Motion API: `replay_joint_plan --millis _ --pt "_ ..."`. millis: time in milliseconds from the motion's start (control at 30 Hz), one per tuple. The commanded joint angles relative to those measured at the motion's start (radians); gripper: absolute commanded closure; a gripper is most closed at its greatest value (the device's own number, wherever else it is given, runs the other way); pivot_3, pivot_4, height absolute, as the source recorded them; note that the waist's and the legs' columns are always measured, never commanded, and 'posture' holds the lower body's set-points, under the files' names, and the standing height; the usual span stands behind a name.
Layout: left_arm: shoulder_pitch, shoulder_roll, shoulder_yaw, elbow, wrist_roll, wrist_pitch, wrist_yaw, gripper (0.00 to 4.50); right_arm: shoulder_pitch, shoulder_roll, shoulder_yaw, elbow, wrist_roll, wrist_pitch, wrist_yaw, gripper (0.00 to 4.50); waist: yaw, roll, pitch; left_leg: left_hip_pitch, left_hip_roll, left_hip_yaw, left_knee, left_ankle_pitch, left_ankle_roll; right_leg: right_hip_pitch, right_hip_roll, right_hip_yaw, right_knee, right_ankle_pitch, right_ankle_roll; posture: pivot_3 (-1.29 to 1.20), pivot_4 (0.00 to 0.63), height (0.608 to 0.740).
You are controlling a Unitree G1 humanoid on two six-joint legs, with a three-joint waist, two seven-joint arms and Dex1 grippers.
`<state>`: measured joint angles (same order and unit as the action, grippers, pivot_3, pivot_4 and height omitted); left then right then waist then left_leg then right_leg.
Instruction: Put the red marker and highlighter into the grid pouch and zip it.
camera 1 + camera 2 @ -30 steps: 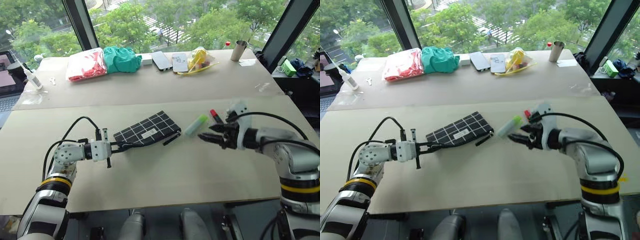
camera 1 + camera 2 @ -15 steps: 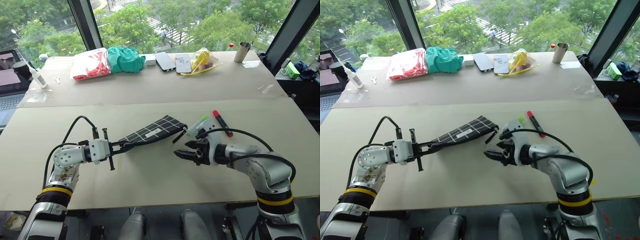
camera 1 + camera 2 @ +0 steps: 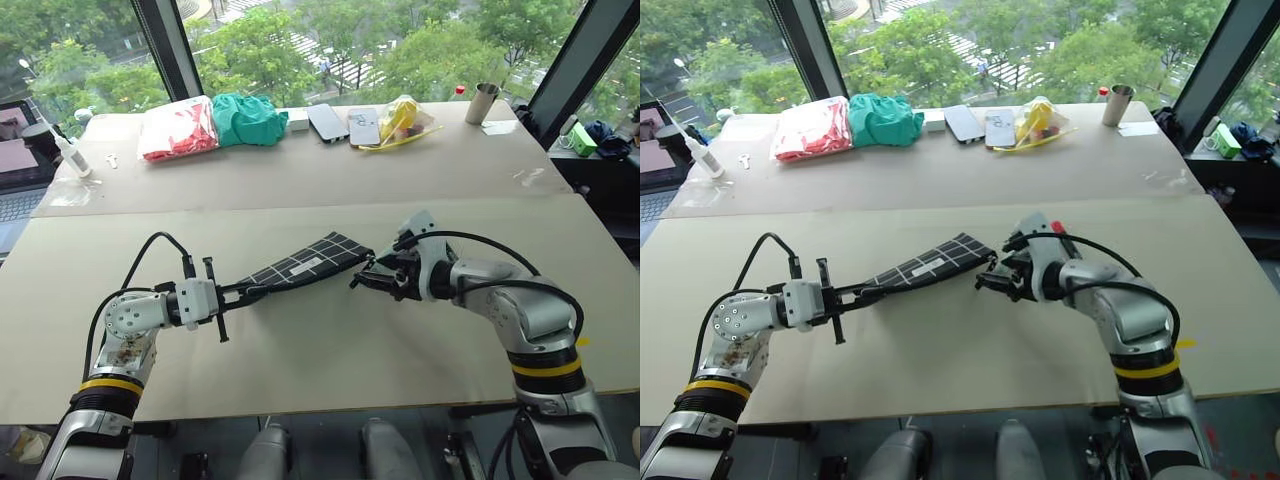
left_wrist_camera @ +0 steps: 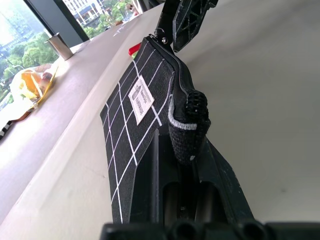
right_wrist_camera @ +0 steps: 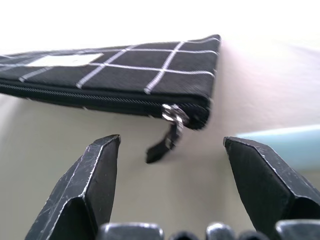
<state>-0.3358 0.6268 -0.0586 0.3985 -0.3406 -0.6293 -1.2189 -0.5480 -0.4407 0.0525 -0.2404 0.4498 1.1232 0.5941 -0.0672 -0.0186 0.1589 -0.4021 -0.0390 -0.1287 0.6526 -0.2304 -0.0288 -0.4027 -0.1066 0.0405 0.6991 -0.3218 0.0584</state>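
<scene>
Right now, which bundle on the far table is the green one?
The teal green bundle, lying just right of the red-and-white bundle, nearer the two phones.

black grid pouch [image 3: 305, 265] with thin white lines and white label, pale mint highlighter [image 5: 280, 142], beige table [image 3: 330, 350]
</scene>
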Motion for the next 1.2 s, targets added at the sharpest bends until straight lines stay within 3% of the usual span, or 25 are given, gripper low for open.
replay_joint_plan --millis 33,133,167,467,533,667,833,933,1200 --pt "0.004 0.002 0.021 -0.033 0.0 -0.003 0.004 4.5 -0.023 0.012 -0.039 -0.028 0.038 0.033 -0.017 0.8 0.001 0.0 0.0 0.0 0.0 0.0 0.0 0.0 0.0 0.0 0.0 0.0 0.0 0.0 0.0 0.0 0.15 0.74" --pt "0.001 -0.001 0.022 -0.032 0.002 -0.004 0.006 4.5 -0.022 0.016 -0.03 -0.029 0.033 0.035 -0.025 0.8 0.0 0.0 0.0 0.0 0.0 0.0 0.0 0.0 0.0 0.0 0.0 0.0 0.0 0.0 0.0 0.0 0.15 0.74" --pt "0.0 -0.002 0.022 -0.031 0.003 -0.004 0.006 4.5 -0.023 0.02 -0.03 -0.025 0.028 0.031 -0.032 1.03 0.0 0.0 0.0 0.0 0.0 0.0 0.0 0.0 0.0 0.0 0.0 0.0 0.0 0.0 0.0 0.0 0.15 0.74" --pt "-0.012 -0.015 0.021 -0.028 0.007 -0.009 0.012 4.5 -0.02 0.01 -0.005 -0.03 0.01 0.002 -0.033 4.03 0.0 0.0 0.0 0.0 0.0 0.0 0.0 0.0 0.0 0.0 0.0 0.0 0.0 0.0 0.0 0.0 0.15 0.74" --pt "-0.012 -0.017 0.02 -0.029 0.008 -0.009 0.013 4.5 -0.018 0.011 -0.001 -0.033 0.009 -0.003 -0.032 4.44 0.0 0.0 0.0 0.0 0.0 0.0 0.0 0.0 0.0 0.0 0.0 0.0 0.0 0.0 0.0 0.0 0.15 0.74" --pt "-0.013 -0.02 0.02 -0.031 0.01 -0.009 0.013 4.5 -0.014 -0.001 0.032 -0.054 0.004 -0.02 -0.02 4.44 -0.001 0.0 0.0 0.0 0.0 0.0 0.0 0.0 0.0 0.0 0.0 0.0 0.0 0.0 0.0 0.0 0.15 0.74" --pt "-0.013 -0.023 0.02 -0.031 0.012 -0.009 0.017 4.5 -0.005 -0.051 0.188 -0.089 -0.064 -0.074 -0.005 4.44 -0.001 0.0 0.0 0.0 0.0 0.0 0.0 0.0 0.0 0.0 0.0 0.0 0.0 0.0 0.0 0.0 0.15 0.74" --pt "-0.008 -0.028 0.02 -0.039 0.014 -0.007 0.02 4.5 -0.016 -0.022 0.256 -0.072 -0.102 -0.1 -0.023 4.44 -0.002 0.0 0.0 0.0 0.0 0.0 0.0 0.0 0.0 0.0 0.0 0.0 0.0 0.0 0.0 0.0 0.15 0.74" --pt "0.002 -0.031 0.027 -0.051 0.016 -0.004 0.019 4.5 -0.073 0.018 0.29 -0.018 -0.134 -0.143 0.005 4.44 0.0 0.0 0.0 0.0 0.0 0.0 0.0 0.0 0.0 0.0 0.0 0.0 0.0 0.0 0.0 0.0 0.15 0.74"
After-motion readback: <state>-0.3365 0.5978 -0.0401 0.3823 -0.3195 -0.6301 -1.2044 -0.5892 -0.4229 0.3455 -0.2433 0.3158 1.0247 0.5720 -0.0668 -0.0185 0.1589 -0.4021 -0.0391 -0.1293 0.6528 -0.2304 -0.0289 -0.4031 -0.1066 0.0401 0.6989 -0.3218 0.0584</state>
